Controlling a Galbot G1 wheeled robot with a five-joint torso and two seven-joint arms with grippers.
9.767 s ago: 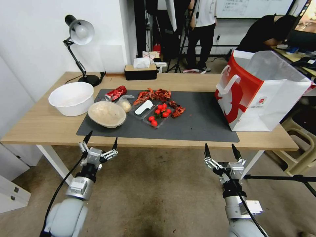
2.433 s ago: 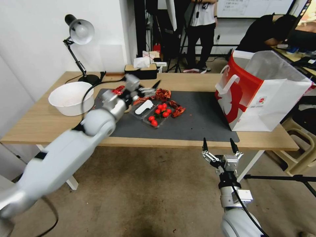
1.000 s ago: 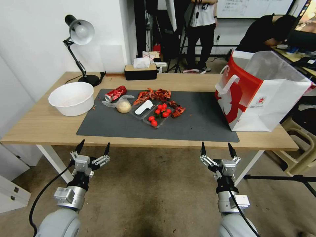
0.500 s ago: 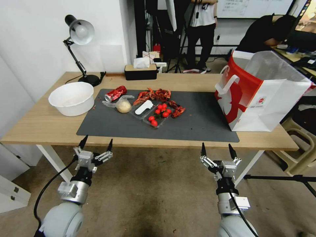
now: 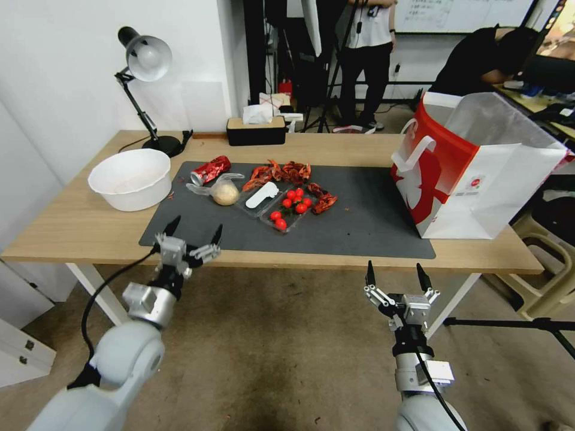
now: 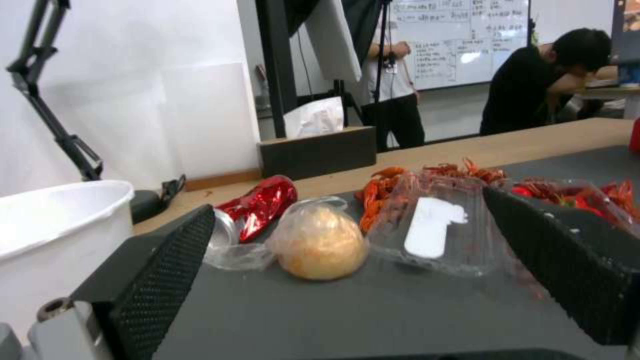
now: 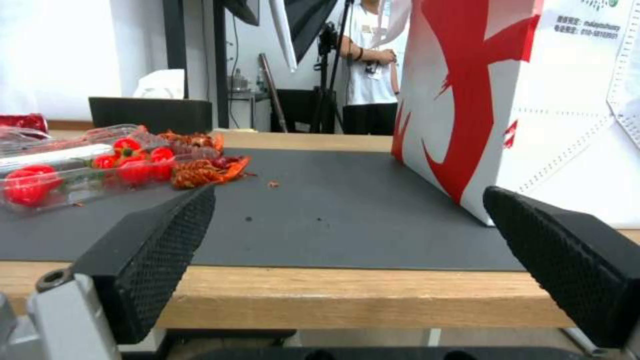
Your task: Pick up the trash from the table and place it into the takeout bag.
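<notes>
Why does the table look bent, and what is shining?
Head view: the wide lens bows the table edge and leans the bag outward. Left wrist view: the can glints and the whiteboard behind glares; the left gripper has its jaws open, looming large at both sides. Right wrist view: the right gripper has open jaws that loom the same way.
</notes>
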